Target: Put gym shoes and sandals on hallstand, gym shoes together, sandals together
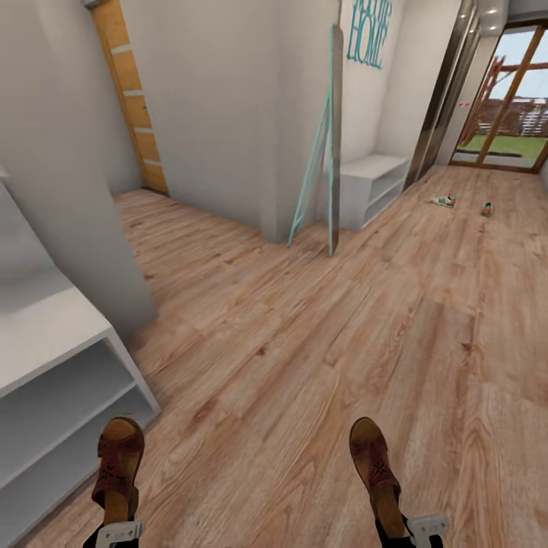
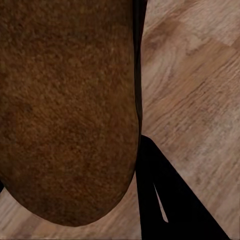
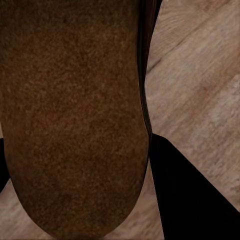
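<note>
Two brown sandals are held up above the corridor floor [image 1: 304,358]. My left gripper [image 1: 119,531] is shut on the heel end of one sandal [image 1: 118,466], right beside the front corner of the light grey hallstand [image 1: 46,335]. My right gripper [image 1: 411,528] is shut on the other sandal [image 1: 377,466]. In the left wrist view the brown sandal sole [image 2: 65,110] shows with a dark finger [image 2: 165,200] beside it. The right wrist view has the other sole [image 3: 70,115] against its finger [image 3: 192,200]. Two gym shoes [image 1: 444,201] [image 1: 487,208] lie far down the floor.
A grey bench [image 1: 373,183] with teal "HOME" letters above it stands against the far wall. A teal-framed panel [image 1: 323,152] leans at the wall corner. A glass door [image 1: 510,99] closes the corridor's far end. Wood floor stretches between me and the shoes.
</note>
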{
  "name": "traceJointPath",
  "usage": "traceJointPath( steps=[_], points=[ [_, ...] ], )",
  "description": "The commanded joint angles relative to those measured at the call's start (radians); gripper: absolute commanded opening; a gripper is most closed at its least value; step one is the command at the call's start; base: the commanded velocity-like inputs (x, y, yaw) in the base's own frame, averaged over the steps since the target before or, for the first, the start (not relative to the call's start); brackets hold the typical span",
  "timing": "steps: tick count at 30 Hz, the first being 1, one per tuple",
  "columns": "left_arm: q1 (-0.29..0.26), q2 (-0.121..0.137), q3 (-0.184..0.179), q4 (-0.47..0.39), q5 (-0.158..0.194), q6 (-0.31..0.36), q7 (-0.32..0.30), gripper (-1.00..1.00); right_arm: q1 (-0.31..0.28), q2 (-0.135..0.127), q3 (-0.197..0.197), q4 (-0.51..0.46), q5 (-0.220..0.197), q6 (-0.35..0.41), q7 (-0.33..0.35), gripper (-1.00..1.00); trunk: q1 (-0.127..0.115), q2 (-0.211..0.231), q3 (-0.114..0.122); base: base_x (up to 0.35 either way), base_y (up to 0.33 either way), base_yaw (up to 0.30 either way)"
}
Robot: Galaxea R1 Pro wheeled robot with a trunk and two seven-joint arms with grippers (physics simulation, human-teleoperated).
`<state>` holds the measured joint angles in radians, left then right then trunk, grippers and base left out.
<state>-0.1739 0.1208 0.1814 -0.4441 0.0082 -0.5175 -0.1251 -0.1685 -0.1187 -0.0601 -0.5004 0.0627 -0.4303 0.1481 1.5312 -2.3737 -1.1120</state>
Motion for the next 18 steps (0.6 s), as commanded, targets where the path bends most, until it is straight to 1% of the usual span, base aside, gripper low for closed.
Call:
traceJointPath(
  steps=[1,8,10,14,18],
  points=[
    [-0.001,-0.001,0.008,0.001,-0.002,-0.002,-0.010,-1.00,0.000,0.001,-0.006,0.000,0.003,-0.003,0.007,-1.00,0.000,0.000,-0.001,0.000,0.000,0.276],
    [-0.001,-0.003,0.009,0.002,-0.002,-0.002,-0.010,-1.00,0.000,0.001,-0.007,0.000,0.003,-0.004,0.007,-1.00,0.000,0.000,-0.001,0.000,0.000,0.276],
    [-0.001,-0.003,0.009,0.002,0.004,-0.002,-0.010,-1.00,0.000,0.001,-0.007,0.001,0.003,-0.004,0.007,-1.00,0.000,0.000,-0.001,0.000,0.000,0.276],
    [-0.001,-0.002,0.008,0.003,0.033,-0.003,-0.011,-1.00,0.000,0.001,-0.007,0.012,0.002,-0.004,0.007,-1.00,0.000,0.000,-0.001,0.000,0.000,0.276],
    [-0.001,-0.002,0.003,0.003,0.043,-0.003,-0.020,-1.00,0.000,0.002,-0.007,0.030,0.002,-0.004,0.007,-1.00,0.000,0.000,-0.001,0.000,0.000,0.276]
  ],
)
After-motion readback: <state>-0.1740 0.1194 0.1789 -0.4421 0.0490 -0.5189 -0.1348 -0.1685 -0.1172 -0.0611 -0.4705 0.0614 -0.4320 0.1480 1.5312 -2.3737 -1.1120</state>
